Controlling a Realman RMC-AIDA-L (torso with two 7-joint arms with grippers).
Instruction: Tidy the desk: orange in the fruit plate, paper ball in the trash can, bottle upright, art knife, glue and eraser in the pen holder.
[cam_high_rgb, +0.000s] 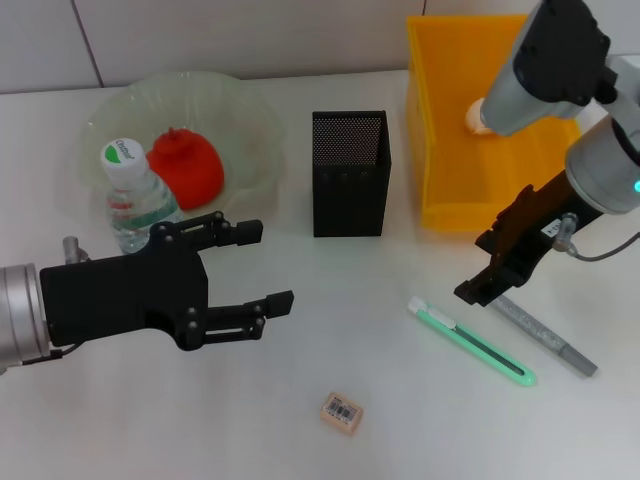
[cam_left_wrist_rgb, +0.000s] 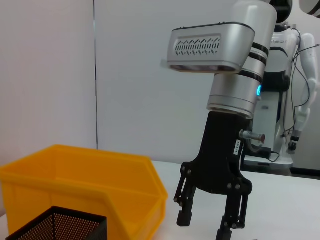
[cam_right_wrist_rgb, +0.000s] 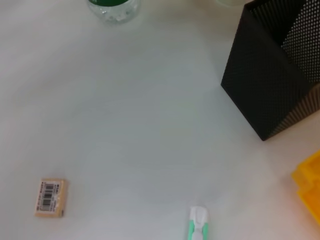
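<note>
The orange (cam_high_rgb: 186, 166), which looks red, lies in the pale green fruit plate (cam_high_rgb: 250, 115). The bottle (cam_high_rgb: 133, 195) stands upright at the plate's front edge. The green art knife (cam_high_rgb: 470, 340) and the grey glue stick (cam_high_rgb: 545, 335) lie on the table at the right. The eraser (cam_high_rgb: 342, 412) lies near the front. The paper ball (cam_high_rgb: 477, 119) sits in the yellow bin (cam_high_rgb: 450, 150), partly hidden by my right arm. The black mesh pen holder (cam_high_rgb: 348, 172) stands in the middle. My right gripper (cam_high_rgb: 478, 285) is open just above the knife and glue. My left gripper (cam_high_rgb: 272, 266) is open and empty beside the bottle.
The left wrist view shows my right gripper (cam_left_wrist_rgb: 204, 226) with fingers apart, the yellow bin (cam_left_wrist_rgb: 85, 175) and the pen holder's rim (cam_left_wrist_rgb: 55, 222). The right wrist view shows the eraser (cam_right_wrist_rgb: 50, 198), the knife's tip (cam_right_wrist_rgb: 198, 222) and the pen holder (cam_right_wrist_rgb: 270, 75).
</note>
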